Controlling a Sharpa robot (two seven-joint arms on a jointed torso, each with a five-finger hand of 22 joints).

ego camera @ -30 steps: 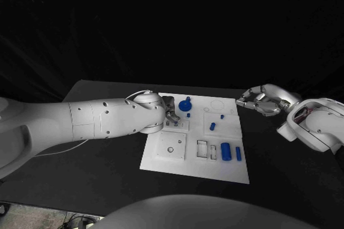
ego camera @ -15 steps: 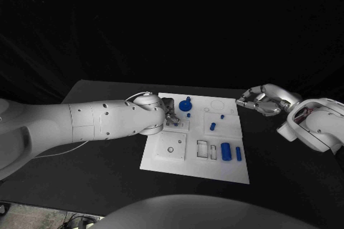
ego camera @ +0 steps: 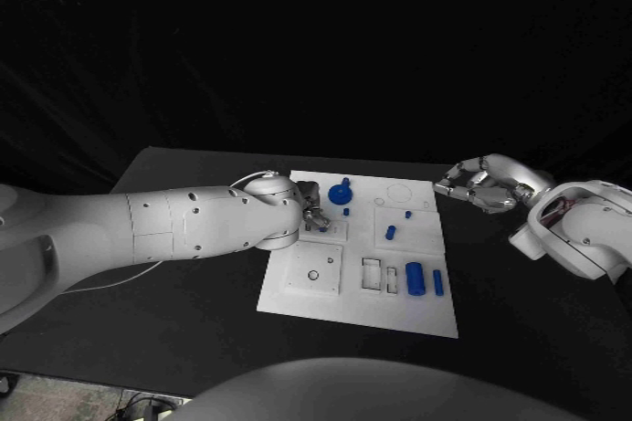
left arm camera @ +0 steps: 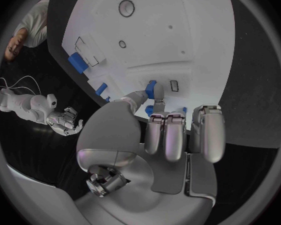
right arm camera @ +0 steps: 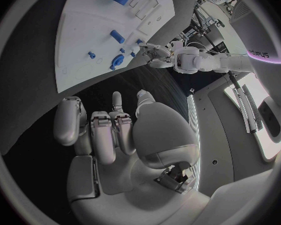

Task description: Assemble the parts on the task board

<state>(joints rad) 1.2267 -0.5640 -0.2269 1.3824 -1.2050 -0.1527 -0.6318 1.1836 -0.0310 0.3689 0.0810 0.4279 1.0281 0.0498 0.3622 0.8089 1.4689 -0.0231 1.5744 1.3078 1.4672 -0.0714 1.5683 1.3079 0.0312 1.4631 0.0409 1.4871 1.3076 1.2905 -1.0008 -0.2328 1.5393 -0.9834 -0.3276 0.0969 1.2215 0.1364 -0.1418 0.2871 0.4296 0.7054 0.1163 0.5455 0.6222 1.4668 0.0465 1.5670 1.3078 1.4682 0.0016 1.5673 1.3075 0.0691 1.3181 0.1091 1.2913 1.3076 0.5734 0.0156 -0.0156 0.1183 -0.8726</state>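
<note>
The left hand is pinching a small blue part over the task board at its ten o'clock corner, just beside the blue knob; the right hand is hovering off the board's two o'clock edge, fingers curled on nothing.

One task board lies on one black table. Seven blue parts show on the board: one knobbed piece at its far edge, three small pegs near its middle, one large cylinder and one slim bar toward its near right, and apparently one more under the left hand.
</note>
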